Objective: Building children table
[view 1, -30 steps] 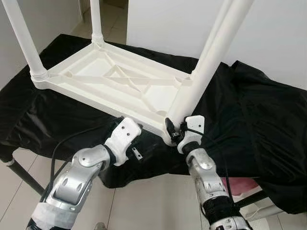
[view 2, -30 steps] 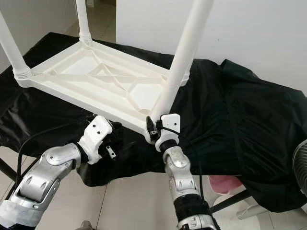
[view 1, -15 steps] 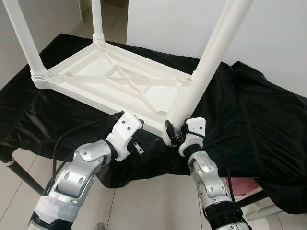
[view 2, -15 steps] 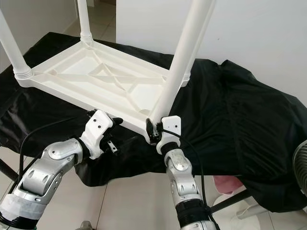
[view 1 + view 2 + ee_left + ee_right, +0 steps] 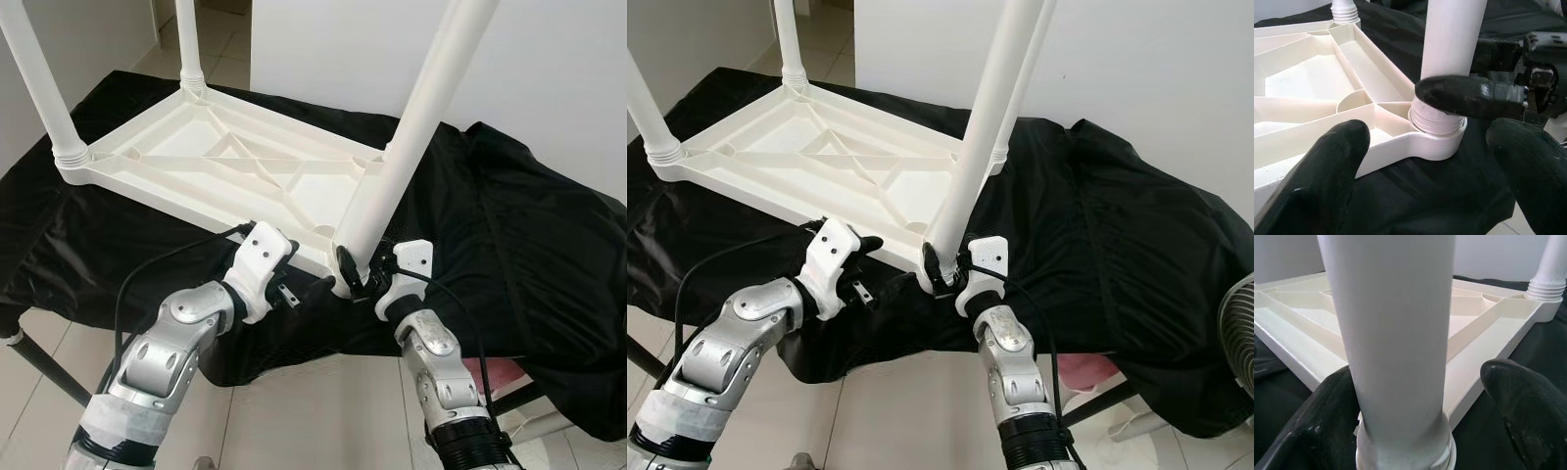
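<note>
A white plastic children's table (image 5: 225, 166) lies upside down on a black cloth, its legs pointing up. My right gripper (image 5: 358, 274) is at the foot of the near right leg (image 5: 402, 157). It is open around the leg (image 5: 1396, 333): one finger (image 5: 1327, 426) lies against it and the other finger (image 5: 1528, 401) stands a little off. My left gripper (image 5: 867, 266) is open at the table's front rim, just left of that corner. Its two fingers (image 5: 1327, 171) are spread wide and point at the leg's socket (image 5: 1437, 129).
The black cloth (image 5: 509, 225) covers a low stand with a dark metal leg (image 5: 39, 362) at the left. Something pink (image 5: 500, 377) sits under the cloth's right side. A fan grille (image 5: 1239, 333) is at the far right. Tiled floor lies below and a white wall is behind.
My left gripper has moved forward and to the right, closer to the near right corner. The right gripper stays at the foot of the leg. The view has shifted slightly.
</note>
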